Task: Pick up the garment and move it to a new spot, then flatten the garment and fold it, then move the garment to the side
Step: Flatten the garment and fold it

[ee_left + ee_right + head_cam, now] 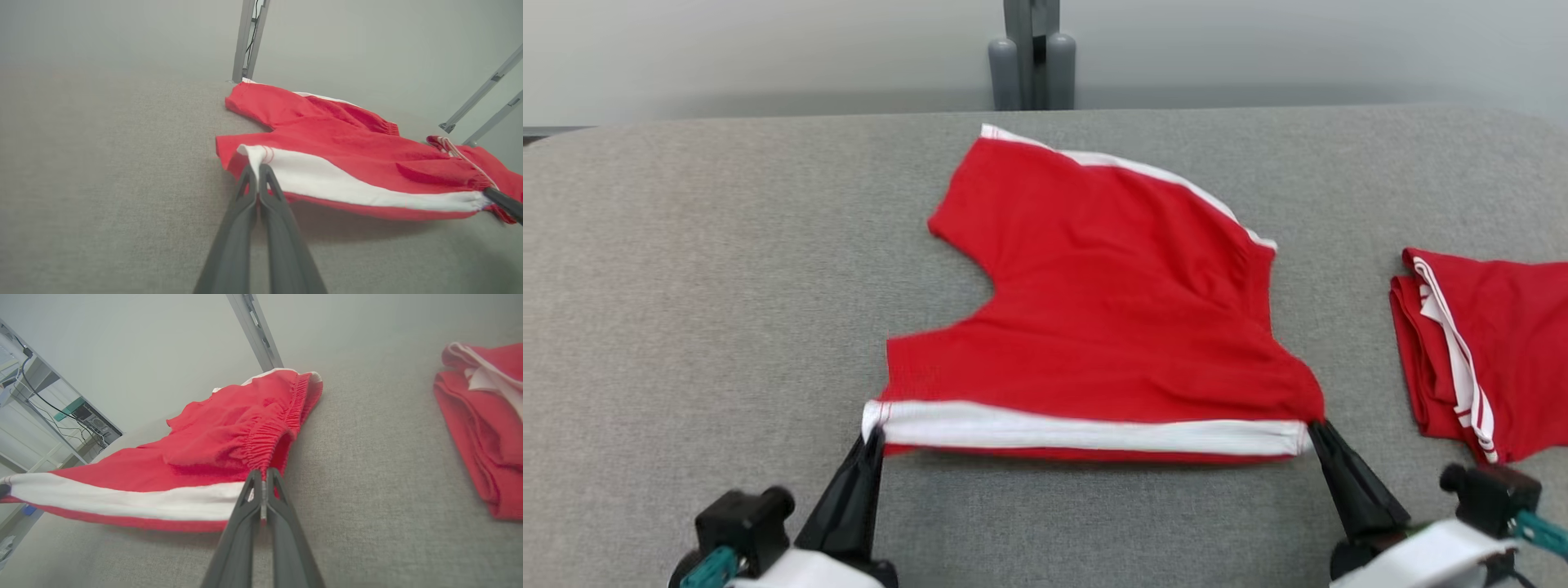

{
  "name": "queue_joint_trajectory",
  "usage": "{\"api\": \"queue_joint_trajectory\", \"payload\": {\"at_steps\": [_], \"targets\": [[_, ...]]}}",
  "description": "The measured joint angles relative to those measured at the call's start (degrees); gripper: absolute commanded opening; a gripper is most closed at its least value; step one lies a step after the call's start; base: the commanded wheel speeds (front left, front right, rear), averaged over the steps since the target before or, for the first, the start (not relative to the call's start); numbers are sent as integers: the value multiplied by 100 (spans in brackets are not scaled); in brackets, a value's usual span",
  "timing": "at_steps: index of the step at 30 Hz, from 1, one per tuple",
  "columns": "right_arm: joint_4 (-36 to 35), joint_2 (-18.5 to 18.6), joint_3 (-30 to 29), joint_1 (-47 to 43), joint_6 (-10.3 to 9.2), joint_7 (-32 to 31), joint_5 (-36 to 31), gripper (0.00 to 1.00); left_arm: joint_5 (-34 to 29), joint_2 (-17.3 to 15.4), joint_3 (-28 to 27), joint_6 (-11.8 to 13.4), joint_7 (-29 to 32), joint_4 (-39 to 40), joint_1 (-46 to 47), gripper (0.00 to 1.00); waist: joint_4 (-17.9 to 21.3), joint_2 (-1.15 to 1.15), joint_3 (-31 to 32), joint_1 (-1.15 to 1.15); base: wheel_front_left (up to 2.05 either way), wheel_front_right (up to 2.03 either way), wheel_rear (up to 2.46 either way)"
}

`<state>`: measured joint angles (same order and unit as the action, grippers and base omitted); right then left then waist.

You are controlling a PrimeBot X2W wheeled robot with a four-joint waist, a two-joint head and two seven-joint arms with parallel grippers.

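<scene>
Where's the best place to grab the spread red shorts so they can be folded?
Probably at the two ends of the near white stripe, coming in low from the robot's side: that edge runs straight, with both corners free to pinch. The left pincer and right pincer are shut on the red shorts there.

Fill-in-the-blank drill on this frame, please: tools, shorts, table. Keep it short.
1. The left tool and right tool are both ___ on the red fabric shorts with a white side stripe.
2. The shorts' gathered elastic waistband lies at the ___ tool's end.
3. A second, folded red garment with white trim rests apart on the same ___ fabric tabletop.
Missing words: shut; right; grey.
</scene>
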<state>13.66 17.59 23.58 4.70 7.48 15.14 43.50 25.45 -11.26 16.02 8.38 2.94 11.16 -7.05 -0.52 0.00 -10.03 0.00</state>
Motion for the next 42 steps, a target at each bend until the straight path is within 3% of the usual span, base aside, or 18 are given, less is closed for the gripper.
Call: {"api": "queue_joint_trajectory", "payload": {"at_steps": [8, 20, 31, 42], "targets": [[-358, -147, -247, -983, 1, 0, -88, 0, 176, -71, -46, 237, 344, 530, -646, 0, -176, 0, 98, 0, 0, 0, 0], [-782, -341, -86, -868, 1, -130, 201, 0, 207, -249, -272, 281, 389, 854, -478, 0, 142, 0, -177, 0, 0, 0, 0], [-978, -745, -349, 61, 0, -164, 227, 0, -83, -554, -310, 57, 668, 616, 1215, 0, 468, 0, -661, 0, 0, 0, 0], [-296, -1082, -191, 1543, 0, -199, 219, 0, -65, -619, -308, -490, 847, -1425, 3855, 0, 803, 0, -1371, 0, 0, 0, 0]]}}
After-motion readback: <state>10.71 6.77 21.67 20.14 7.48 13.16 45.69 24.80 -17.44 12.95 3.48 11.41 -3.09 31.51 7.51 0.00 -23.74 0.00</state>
